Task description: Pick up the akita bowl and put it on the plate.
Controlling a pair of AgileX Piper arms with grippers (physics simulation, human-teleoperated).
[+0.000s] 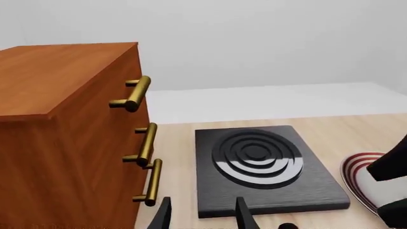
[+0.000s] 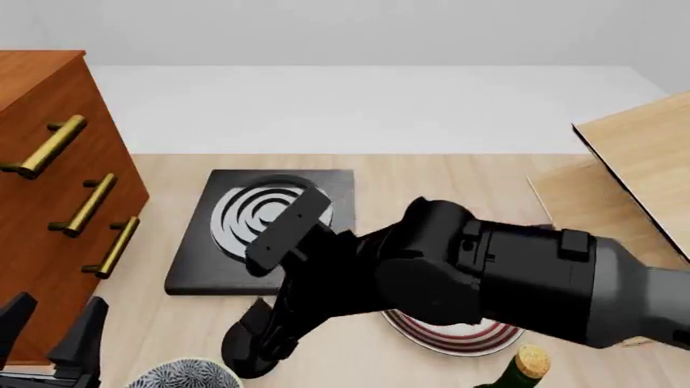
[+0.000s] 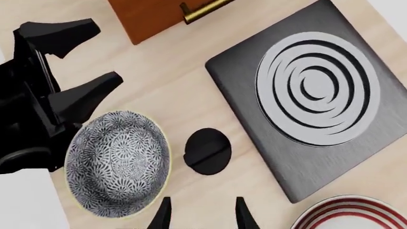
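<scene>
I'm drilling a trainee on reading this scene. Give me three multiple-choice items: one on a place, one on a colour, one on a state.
1. Where is the akita bowl?
A. on the plate
B. on the table beside the left gripper
C. on the black slab

2. What colour are the plate's rings?
A. red
B. green
C. blue

3. How is the right gripper?
A. shut on the bowl
B. shut on the plate
C. open, holding nothing

Key: B, the right wrist view shows it on bare wood by the left gripper; A, red bands circle the rim; C, its fingers stand apart over bare table.
</scene>
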